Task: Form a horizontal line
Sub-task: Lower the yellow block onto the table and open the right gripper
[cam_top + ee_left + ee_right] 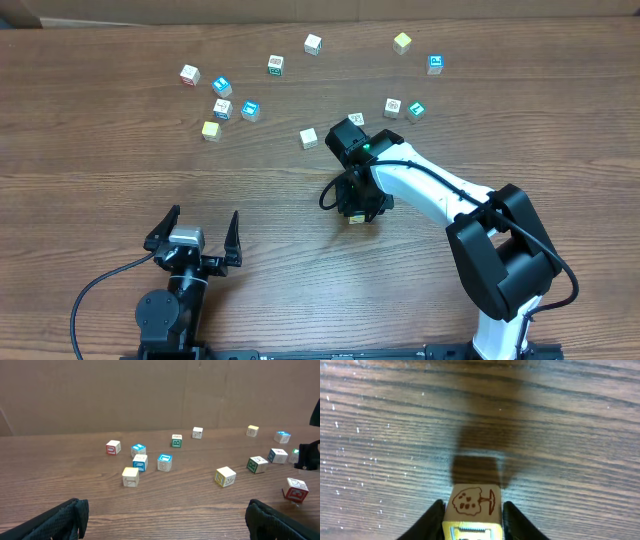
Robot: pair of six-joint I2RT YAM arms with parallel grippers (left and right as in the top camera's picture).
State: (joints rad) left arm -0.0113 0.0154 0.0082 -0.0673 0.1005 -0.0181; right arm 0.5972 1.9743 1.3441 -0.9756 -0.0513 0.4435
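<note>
My right gripper (356,210) (473,506) is shut on a small cube (472,501) near the table's middle. The cube's face shows a brown tree drawing, with a yellow-edged face below it. Its shadow falls on the wood just ahead, so it hangs slightly above the table. The left wrist view catches this cube (296,490) at far right, red-marked and tilted. My left gripper (204,216) (166,510) stands wide open at the front left, holding nothing. No horizontal line of cubes is in view; all other cubes lie apart.
Loose cubes lie scattered across the far half of the wooden table (100,170): a left cluster with a pale yellow cube (211,130) and a blue cube (250,110), a white cube (309,138) near the right arm, others at back right (402,42).
</note>
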